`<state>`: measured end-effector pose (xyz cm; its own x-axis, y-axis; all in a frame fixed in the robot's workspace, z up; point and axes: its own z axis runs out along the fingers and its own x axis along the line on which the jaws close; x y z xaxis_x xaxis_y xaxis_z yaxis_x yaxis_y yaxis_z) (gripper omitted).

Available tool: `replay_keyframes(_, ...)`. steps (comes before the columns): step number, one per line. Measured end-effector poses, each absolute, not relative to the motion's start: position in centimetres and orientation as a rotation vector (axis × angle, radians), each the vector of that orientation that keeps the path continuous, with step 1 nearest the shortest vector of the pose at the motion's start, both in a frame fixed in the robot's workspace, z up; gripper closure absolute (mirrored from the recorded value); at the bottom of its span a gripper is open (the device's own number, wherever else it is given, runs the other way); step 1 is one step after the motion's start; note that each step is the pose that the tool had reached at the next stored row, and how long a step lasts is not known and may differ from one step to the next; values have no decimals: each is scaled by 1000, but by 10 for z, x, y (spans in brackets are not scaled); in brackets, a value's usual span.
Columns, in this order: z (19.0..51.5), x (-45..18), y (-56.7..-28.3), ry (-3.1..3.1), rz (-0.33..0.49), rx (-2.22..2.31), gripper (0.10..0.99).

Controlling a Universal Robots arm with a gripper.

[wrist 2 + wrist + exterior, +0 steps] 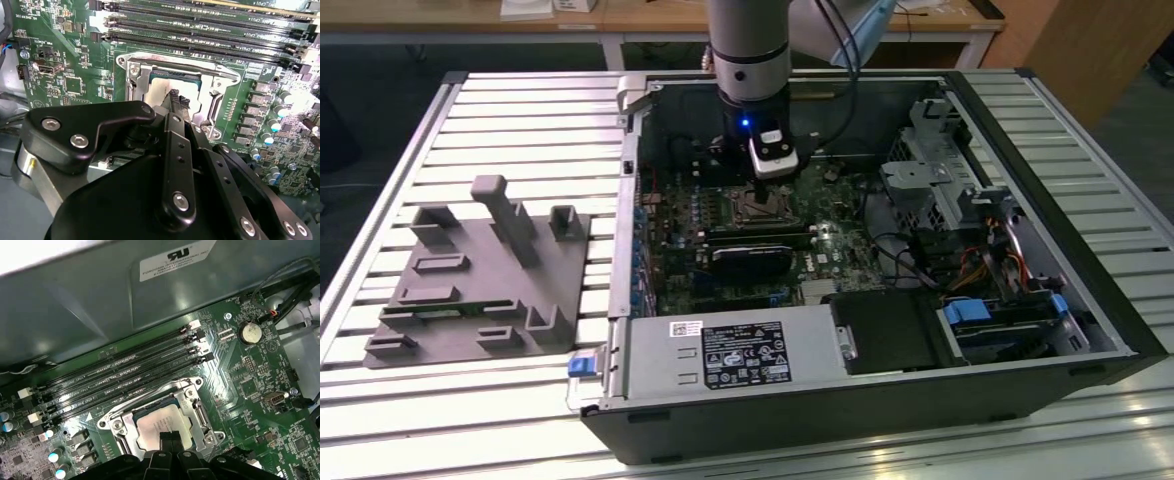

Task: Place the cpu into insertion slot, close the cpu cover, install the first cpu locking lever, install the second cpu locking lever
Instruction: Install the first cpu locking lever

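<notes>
Inside the open computer case (pixel 1067 300), on the green motherboard (pixel 707 270), the gripper (pixel 171 436) hangs directly over the insertion slot (pixel 112 424). The cpu (pixel 152 424) lies flat in it, framed by the lowered cpu cover (pixel 202 415). The fingertips, nearly together, meet the chip's face; they grasp nothing.

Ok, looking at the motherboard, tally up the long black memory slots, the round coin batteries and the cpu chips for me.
Long black memory slots: 8
Round coin battery: 1
cpu: 1
Total: 10
</notes>
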<state>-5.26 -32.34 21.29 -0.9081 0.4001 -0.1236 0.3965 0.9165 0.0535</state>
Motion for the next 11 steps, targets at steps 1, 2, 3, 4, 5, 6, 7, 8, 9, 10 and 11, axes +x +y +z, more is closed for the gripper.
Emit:
replay_keyframes(1, 213, -53, -323, 2946, 41, 615, 980)
replay_keyframes(2, 213, -53, -323, 2946, 41, 615, 980)
replay_keyframes(3, 215, -53, -323, 2946, 41, 615, 980)
replay_keyframes(4, 217, -53, -323, 2946, 41, 615, 980)
replay_keyframes(5, 219, -53, -323, 2945, 41, 615, 980)
replay_keyframes(6, 221, -53, -323, 2945, 41, 615, 980)
replay_keyframes(7, 223, -53, -323, 2946, 41, 615, 980)
replay_keyframes(8, 225, -53, -323, 2946, 41, 615, 980)
replay_keyframes(9, 226, -53, -323, 2945, 41, 615, 980)
replay_keyframes(10, 226, -53, -323, 2945, 41, 615, 980)
replay_keyframes(11, 226, -53, -323, 2945, 41, 615, 980)
